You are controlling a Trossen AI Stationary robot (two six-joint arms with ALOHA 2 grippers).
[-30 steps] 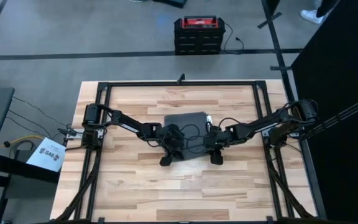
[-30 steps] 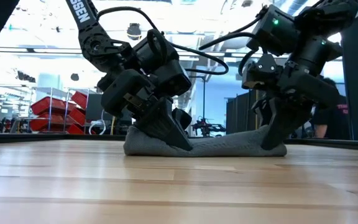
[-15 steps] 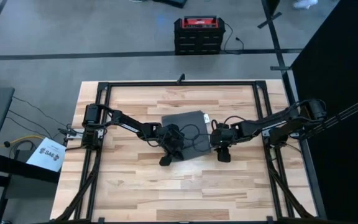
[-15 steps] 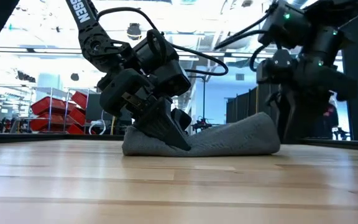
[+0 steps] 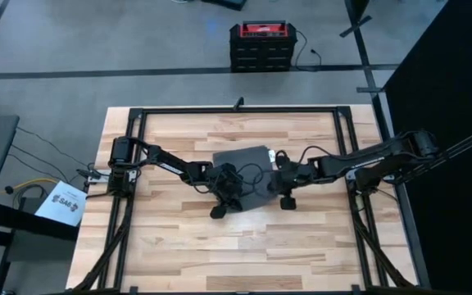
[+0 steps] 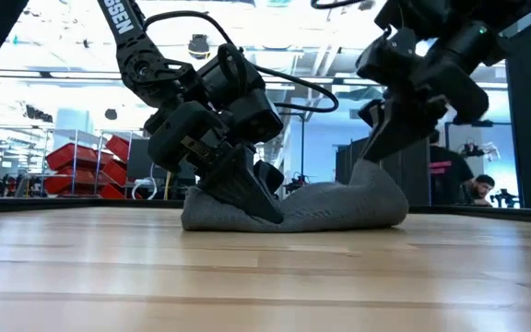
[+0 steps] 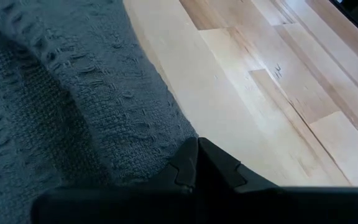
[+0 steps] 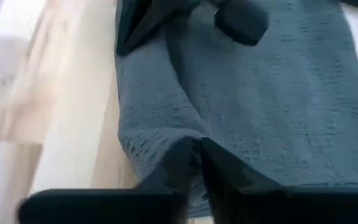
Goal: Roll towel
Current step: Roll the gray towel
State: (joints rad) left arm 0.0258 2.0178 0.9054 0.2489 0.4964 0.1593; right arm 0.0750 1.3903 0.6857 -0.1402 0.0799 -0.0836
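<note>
We see the dark grey towel (image 5: pixel 251 168) lying mid-table, both grippers working at its near edge.

Its near edge is bunched into a thick fold on the wooden table (image 5: pixel 179 246), and in the low view the towel (image 6: pixel 325 207) humps higher at the right arm's end. Our left gripper (image 5: pixel 224 201) presses down on the fold's left end; its fingers meet over the weave in the left wrist view, clenched on the cloth. Our right gripper (image 5: pixel 283 192) sits at the fold's right end, its fingers closed together on the towel's edge in the right wrist view. Beyond the table's far side, a red-and-black case (image 5: pixel 260 46) stands on the floor.
</note>
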